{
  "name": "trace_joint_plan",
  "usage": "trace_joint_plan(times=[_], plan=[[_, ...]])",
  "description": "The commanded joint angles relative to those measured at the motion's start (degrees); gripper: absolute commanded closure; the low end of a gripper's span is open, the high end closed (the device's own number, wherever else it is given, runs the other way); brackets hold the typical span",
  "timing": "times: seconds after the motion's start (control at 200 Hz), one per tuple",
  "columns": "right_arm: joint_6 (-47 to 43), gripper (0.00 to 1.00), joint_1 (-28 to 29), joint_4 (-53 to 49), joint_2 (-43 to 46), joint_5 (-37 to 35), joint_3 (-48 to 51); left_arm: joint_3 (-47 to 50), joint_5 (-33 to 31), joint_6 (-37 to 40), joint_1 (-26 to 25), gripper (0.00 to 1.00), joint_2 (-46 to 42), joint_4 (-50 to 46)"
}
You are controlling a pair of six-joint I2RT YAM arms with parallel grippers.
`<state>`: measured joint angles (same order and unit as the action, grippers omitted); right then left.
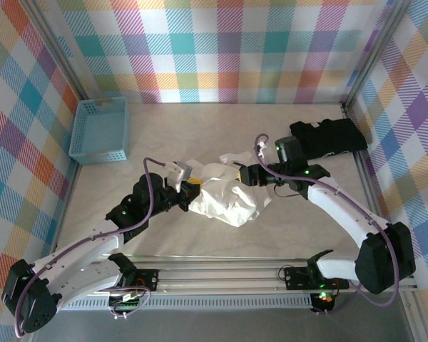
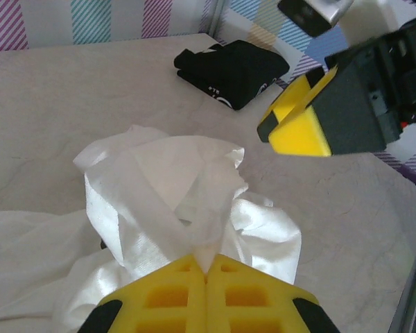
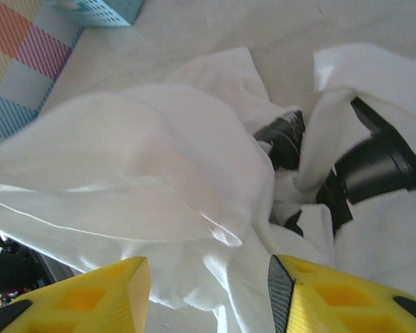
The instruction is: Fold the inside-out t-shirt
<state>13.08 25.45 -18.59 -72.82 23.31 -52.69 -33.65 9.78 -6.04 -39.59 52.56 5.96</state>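
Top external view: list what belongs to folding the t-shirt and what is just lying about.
Job: inside-out t-shirt; left claw, shut on it; right claw, open at it.
Lying about: blue basket; black folded garment.

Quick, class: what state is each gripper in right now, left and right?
Left gripper: closed, pinching the white t-shirt.
Right gripper: open, jaws spread with cloth between them, not clamped.

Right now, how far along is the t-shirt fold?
Done: nothing yet. The t-shirt hangs crumpled from the left gripper over mid-table with no flat panel or crease. In hand: the left gripper is shut on a pinch of the fabric, and the right gripper is open over the cloth. Remaining: spread it flat, then make every fold.
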Motion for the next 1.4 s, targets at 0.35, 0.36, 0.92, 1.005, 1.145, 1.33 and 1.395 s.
trace_joint_plan(times=[0.35, 0.36, 0.92, 1.005, 1.145, 1.33, 1.395], plan=[[13.1, 0.52, -0.1, 18.1, -7.4, 9.2, 4.1, -1.2, -0.2, 0.0, 0.5, 1.0, -0.4, -0.9], [13.1, 0.53, -0.1, 18.2, -7.5, 9.2, 4.2, -1.2, -0.3, 0.0, 0.5, 1.0, -0.4, -0.9], [14.3, 0.59, 0.5, 17.6, -7.6, 9.4, 6.3, -1.5, -0.6, 0.1, 0.5, 1.0, 0.6, -0.7], [14.3, 0.62, 0.5, 17.9, -7.6, 9.2, 6.3, -1.5, -0.5, 0.1, 0.5, 1.0, 0.6, -0.7], [14.4, 0.76, 0.5, 17.8, -7.4, 9.2, 5.7, -1.5, -0.6, 0.2, 0.5, 1.0, 0.5, -1.0], [10.4, 1.0, 0.5, 12.3, -3.5, 5.9, 3.6, 0.0, -0.1, 0.6, 0.4, 1.0, 0.9, -1.0], [7.4, 1.0, 0.5, 9.8, -1.4, 4.2, 2.9, 1.6, 2.6, 0.7, 0.4, 1.0, 1.4, -0.8]])
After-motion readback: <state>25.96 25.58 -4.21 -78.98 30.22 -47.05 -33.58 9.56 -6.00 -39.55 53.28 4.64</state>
